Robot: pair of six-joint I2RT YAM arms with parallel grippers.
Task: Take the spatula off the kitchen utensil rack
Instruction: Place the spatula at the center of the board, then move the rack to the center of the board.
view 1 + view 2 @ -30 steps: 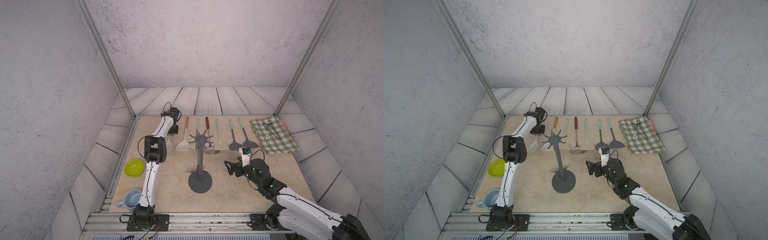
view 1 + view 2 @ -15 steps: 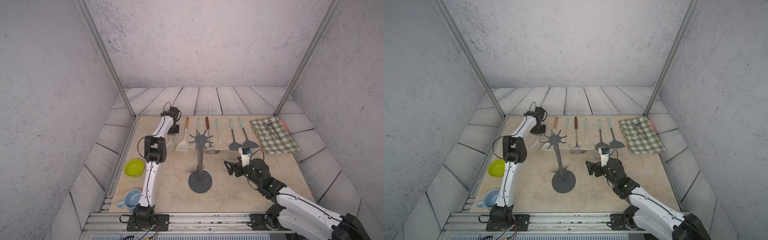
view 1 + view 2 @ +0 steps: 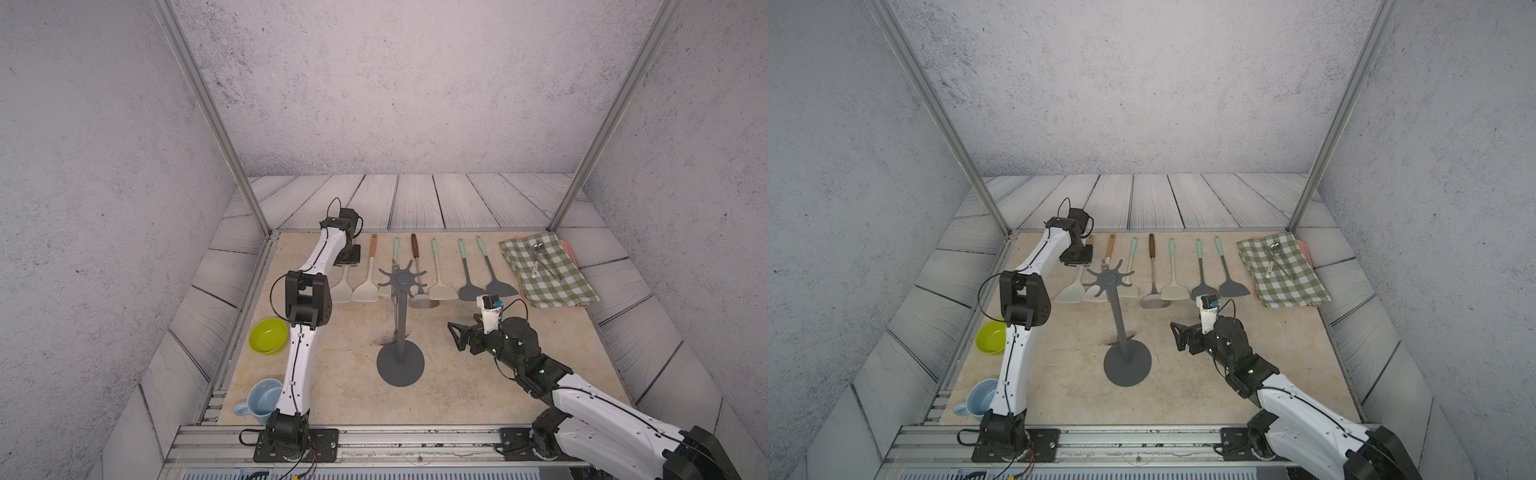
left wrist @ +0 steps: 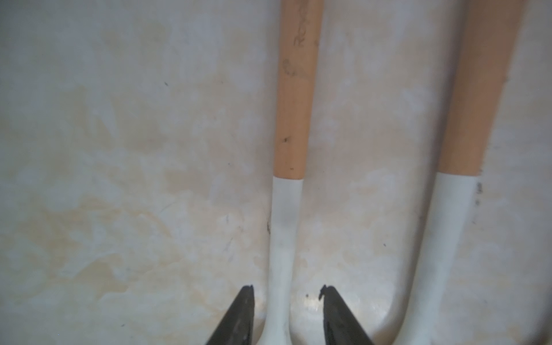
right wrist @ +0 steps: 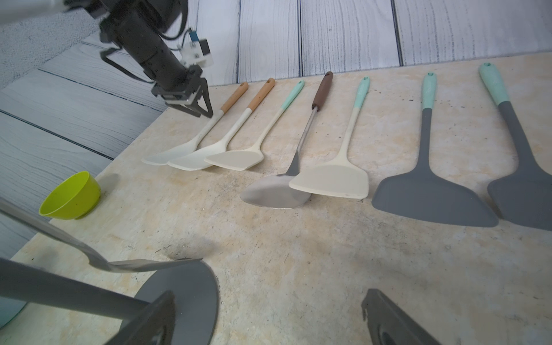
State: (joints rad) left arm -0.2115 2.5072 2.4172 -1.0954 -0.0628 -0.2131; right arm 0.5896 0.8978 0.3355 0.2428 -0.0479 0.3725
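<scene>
The dark grey kitchen utensil rack (image 3: 401, 279) (image 3: 1109, 277) stands mid-table, with its round base (image 5: 185, 286) beside my right gripper. A metal spatula (image 5: 143, 265) hangs from it, blade low over the base. My left gripper (image 3: 348, 262) (image 4: 286, 288) is at the back left over a cream spatula with a wooden handle (image 4: 283, 224) (image 5: 209, 128) that lies on the table. Its jaws stand open on either side of the white neck without touching it. My right gripper (image 3: 461, 336) (image 5: 267, 295) is open and empty, low, just right of the rack.
Several more spatulas (image 3: 443, 286) lie in a row along the back of the table. A lime bowl (image 3: 269, 336) and a blue mug (image 3: 262, 402) sit at the left edge. A checked cloth (image 3: 546, 270) with spoons is at the back right.
My left gripper's jaws have parted and let go of the cream spatula's neck. My left arm has risen a little; my right arm has hardly moved.
</scene>
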